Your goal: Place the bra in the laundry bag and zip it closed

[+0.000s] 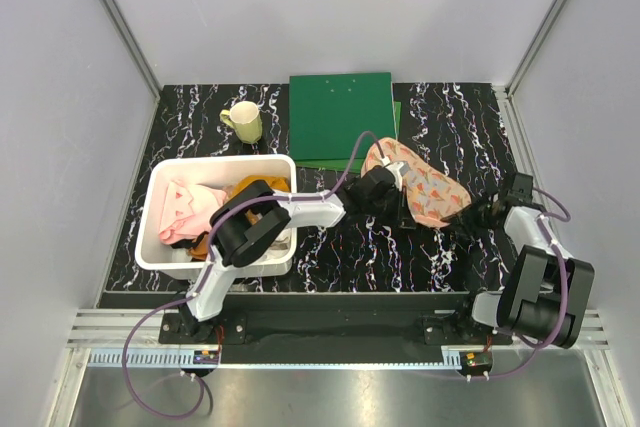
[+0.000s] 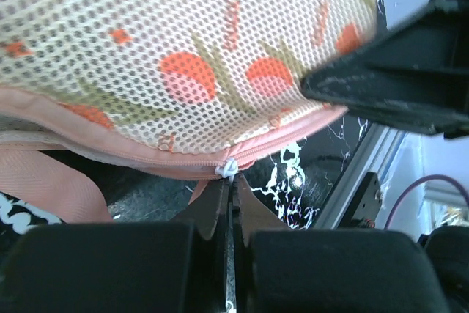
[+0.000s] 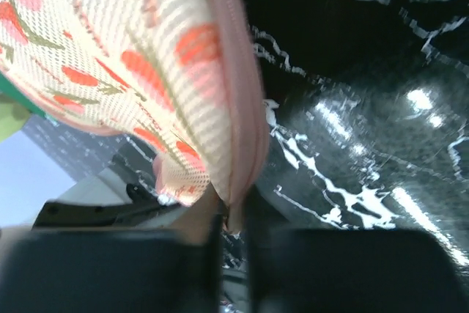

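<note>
Far left: a white rectangular plastic bin (image 1: 160, 247) stands on the black white-veined marbled tabletop (image 1: 455, 117). It holds a crumpled pale pink cloth (image 1: 188, 209) and, partly under the left arm, an orange garment (image 1: 205, 242).

Behind the bin: a pale green ceramic mug (image 1: 243, 123) stands upright. Just to its right a dark green flat board (image 1: 340, 117) lies against the back wall.

Centre: the left arm reaches across the bin's near right corner. The left gripper (image 1: 385, 192) is at the left edge of the laundry bag (image 1: 425, 187), a round, flattish mesh pouch in cream with red-and-green motifs and a pink zipper edge. The bag is right of centre, between the two grippers, its far end overlapping the green board's front corner. In the left wrist view the fingers (image 2: 110, 269) are clenched, pinching the pinkish zipper pull (image 2: 229, 181) that hangs from the small white slider (image 2: 229, 168) on the zipper edge.

Right: the right gripper (image 1: 478, 212) is at the bag's near right edge. In the right wrist view its blurred dark fingers (image 3: 344, 269) are clamped together on the pink zipper edge (image 3: 238, 108).

The bag's contents are hidden in every view.
</note>
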### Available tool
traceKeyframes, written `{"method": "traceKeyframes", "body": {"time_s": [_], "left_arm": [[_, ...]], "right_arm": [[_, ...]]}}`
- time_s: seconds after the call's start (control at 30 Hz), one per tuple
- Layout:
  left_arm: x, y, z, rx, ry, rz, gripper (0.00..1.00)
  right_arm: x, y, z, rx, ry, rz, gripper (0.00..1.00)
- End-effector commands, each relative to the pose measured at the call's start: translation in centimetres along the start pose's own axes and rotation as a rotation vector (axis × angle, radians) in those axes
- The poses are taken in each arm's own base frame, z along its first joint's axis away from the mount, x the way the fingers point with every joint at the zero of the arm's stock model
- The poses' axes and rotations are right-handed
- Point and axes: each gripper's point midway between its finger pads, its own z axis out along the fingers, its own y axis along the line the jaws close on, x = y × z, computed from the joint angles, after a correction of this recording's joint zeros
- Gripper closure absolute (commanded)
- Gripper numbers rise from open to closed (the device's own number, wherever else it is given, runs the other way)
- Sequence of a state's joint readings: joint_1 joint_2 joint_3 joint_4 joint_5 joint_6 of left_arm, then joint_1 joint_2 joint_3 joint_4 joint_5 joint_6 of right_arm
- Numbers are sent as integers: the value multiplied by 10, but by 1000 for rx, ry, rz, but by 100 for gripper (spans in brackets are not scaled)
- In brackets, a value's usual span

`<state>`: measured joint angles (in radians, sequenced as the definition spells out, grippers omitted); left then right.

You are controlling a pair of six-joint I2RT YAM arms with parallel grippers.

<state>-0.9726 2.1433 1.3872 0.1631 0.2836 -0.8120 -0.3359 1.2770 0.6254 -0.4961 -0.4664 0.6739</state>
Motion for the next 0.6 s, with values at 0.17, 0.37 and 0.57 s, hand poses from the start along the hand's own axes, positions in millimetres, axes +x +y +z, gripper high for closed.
{"method": "traceKeyframes", "body": {"time_s": [0.17,0.37,0.57], "left_arm": [[-24,-45,4,75,-28,134,100],[-17,-67,8,115,-15,141,100],[10,-84,11,142,28,166,100]], "right_arm": [[-1,3,-10,-17,-5,-37,15],[20,15,-24,-104,0,120,19],[11,9,-14,-86,-45,208,45]]}}
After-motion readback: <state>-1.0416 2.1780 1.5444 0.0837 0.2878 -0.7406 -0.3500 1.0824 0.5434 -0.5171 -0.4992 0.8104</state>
